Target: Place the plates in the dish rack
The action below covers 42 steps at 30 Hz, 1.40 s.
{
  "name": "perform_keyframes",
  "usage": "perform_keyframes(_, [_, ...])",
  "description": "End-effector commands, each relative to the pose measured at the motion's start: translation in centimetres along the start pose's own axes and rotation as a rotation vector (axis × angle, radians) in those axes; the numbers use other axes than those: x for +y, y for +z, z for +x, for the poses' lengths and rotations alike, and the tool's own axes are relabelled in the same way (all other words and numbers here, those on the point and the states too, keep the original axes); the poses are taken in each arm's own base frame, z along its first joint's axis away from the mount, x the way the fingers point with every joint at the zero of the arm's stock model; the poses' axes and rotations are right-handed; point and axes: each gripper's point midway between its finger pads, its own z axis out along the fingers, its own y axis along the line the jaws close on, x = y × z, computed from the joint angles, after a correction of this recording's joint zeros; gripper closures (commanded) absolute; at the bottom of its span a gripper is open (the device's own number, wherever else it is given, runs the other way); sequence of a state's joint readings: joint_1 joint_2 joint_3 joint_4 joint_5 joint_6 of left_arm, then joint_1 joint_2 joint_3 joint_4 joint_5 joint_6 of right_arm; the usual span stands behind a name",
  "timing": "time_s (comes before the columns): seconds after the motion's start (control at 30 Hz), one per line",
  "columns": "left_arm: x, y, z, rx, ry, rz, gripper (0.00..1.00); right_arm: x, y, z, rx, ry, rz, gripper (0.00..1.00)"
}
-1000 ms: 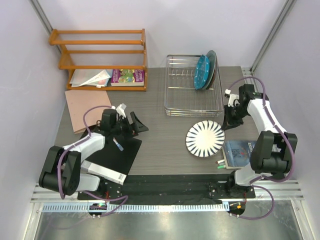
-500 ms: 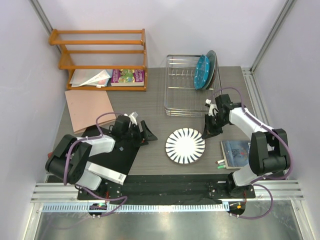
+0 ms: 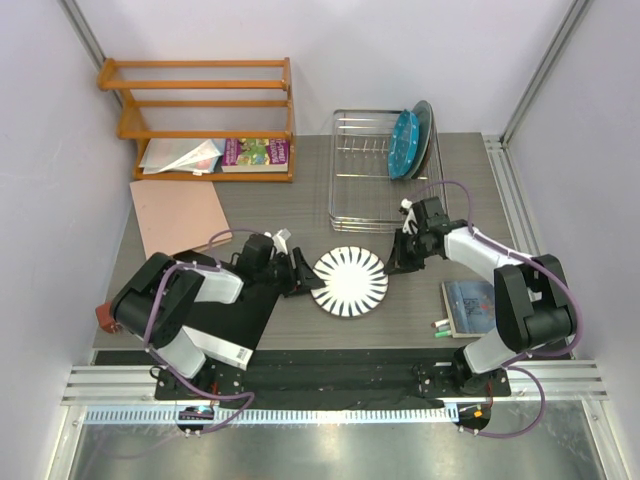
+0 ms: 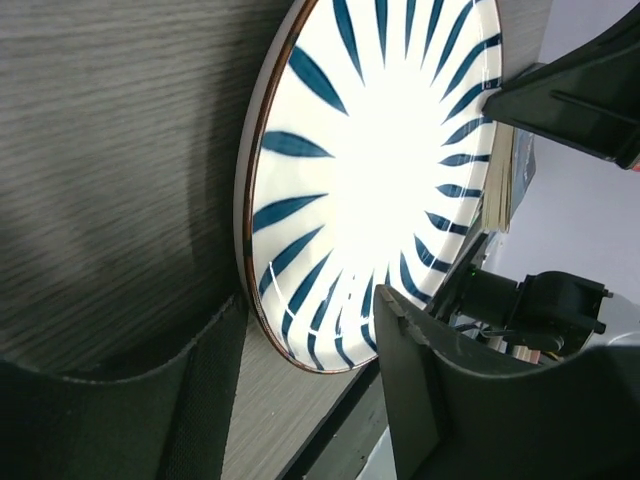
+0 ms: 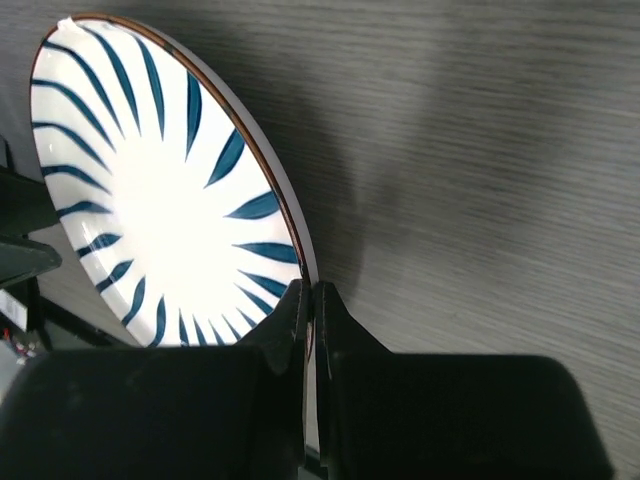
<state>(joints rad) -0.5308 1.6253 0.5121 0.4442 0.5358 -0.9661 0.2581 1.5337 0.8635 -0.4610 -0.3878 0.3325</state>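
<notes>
The white plate with dark radial stripes [image 3: 351, 282] lies mid-table, also in the left wrist view [image 4: 380, 150] and the right wrist view [image 5: 150, 200]. My right gripper [image 3: 398, 262] is shut on its right rim [image 5: 312, 310]. My left gripper [image 3: 299, 281] is open at its left rim, and the rim sits between the two fingers [image 4: 310, 400]. The silver wire dish rack [image 3: 360, 200] stands behind the plate. The blue dotted plate [image 3: 403, 146] stands upright in the rack, with a dark teal plate [image 3: 425, 128] behind it. I cannot make out the grey-green plate.
An orange wooden shelf [image 3: 200, 100] with books [image 3: 255, 153] stands at the back left. A pink board [image 3: 178, 215] and a black mat [image 3: 235, 310] lie on the left. A blue book [image 3: 470, 305] and markers [image 3: 440, 327] lie at the front right.
My right gripper has dragged the striped plate leftward across the table. My left gripper has moved right to the plate's left rim.
</notes>
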Motion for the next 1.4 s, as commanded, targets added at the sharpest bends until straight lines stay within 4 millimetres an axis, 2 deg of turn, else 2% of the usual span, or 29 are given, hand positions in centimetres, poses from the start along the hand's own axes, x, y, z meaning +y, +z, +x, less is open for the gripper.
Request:
perform_keyframes(0.0, [1.0, 1.4, 0.8, 0.06, -0.016, -0.023, 0.51, 2.1, 0.5, 1.2, 0.025, 0.053, -0.077, 0.99])
perform_keyframes(0.13, [1.1, 1.8, 0.9, 0.085, -0.015, -0.03, 0.61, 2.4, 0.4, 1.6, 0.023, 0.047, -0.089, 0.99])
perform_keyframes(0.27, [1.9, 1.5, 1.4, 0.089, -0.005, -0.058, 0.72, 1.8, 0.4, 3.3, 0.04, 0.044, -0.095, 0.99])
perform_keyframes(0.3, [2.2, 1.3, 1.7, 0.094, 0.002, -0.068, 0.81, 2.1, 0.1, 3.3, 0.03, 0.042, -0.113, 0.99])
perform_keyframes(0.37, [2.3, 1.0, 1.9, 0.1, 0.01, -0.074, 0.89, 2.2, 0.0, 3.8, 0.026, 0.047, -0.127, 0.99])
perform_keyframes(0.4, [2.3, 0.8, 2.0, 0.1, 0.015, -0.075, 0.96, 2.5, -0.2, 3.9, 0.027, 0.044, -0.145, 0.99])
perform_keyframes(0.47, [2.0, 0.5, 2.3, 0.112, 0.03, -0.051, 1.0, 3.0, -0.4, 4.1, 0.026, 0.039, -0.172, 0.98])
perform_keyframes(0.53, [1.6, 0.3, 2.4, 0.12, 0.045, -0.018, 1.0, 3.3, -0.5, 4.6, 0.028, 0.037, -0.201, 0.97])
perform_keyframes(0.57, [0.6, 0.0, 2.7, 0.14, 0.067, 0.038, 1.0, 3.4, -0.5, 4.8, 0.032, 0.041, -0.219, 0.92])
perform_keyframes(0.6, [0.3, -0.1, 2.9, 0.153, 0.073, 0.059, 1.0, 3.6, -0.5, 5.0, 0.036, 0.04, -0.235, 0.79])
perform_keyframes(0.7, [-0.3, -0.7, 4.1, 0.202, 0.1, 0.121, 1.0, 4.3, -0.5, 5.2, 0.033, 0.046, -0.288, 0.6])
perform_keyframes(0.8, [-0.3, -1.1, 4.9, 0.24, 0.11, 0.141, 1.0, 5.0, -0.4, 5.5, 0.046, 0.049, -0.342, 0.54])
perform_keyframes(1.03, [-0.5, -0.2, 5.0, 0.292, 0.089, 0.174, 1.0, 6.4, 0.0, 6.1, 0.082, 0.094, -0.468, 0.52])
perform_keyframes(1.2, [-0.3, 0.6, 5.5, 0.342, 0.072, 0.2, 1.0, 8.3, -1.3, 5.7, 0.04, 0.138, -0.617, 0.52])
perform_keyframes(1.37, [-1.1, 0.7, 6.2, 0.353, 0.101, 0.248, 1.0, 8.6, -2.3, 5.8, -0.001, 0.13, -0.632, 0.53])
